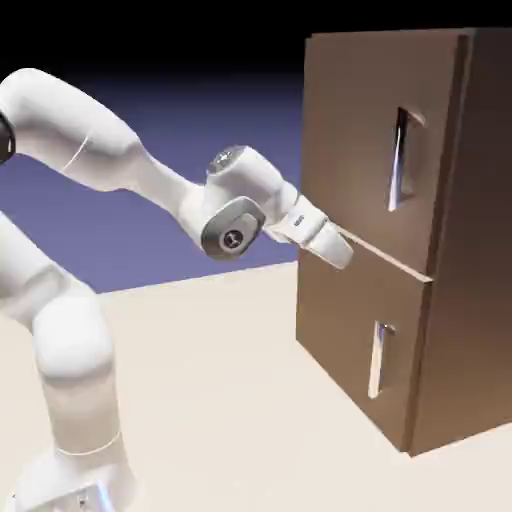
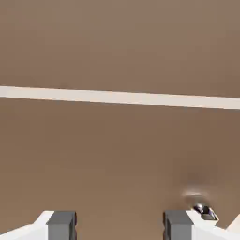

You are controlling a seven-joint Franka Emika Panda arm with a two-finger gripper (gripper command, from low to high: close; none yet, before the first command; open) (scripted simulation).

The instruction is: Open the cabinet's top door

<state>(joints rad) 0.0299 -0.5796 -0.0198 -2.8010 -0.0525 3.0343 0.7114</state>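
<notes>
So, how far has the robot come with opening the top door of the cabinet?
Nothing looks opened: the top door sits flush with the cabinet. The open gripper is near the gap between the doors, away from the top handle. Gripping and pulling remain.

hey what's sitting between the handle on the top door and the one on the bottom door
Only a pale strip between the top door and bottom door, as the exterior view shows.
</notes>
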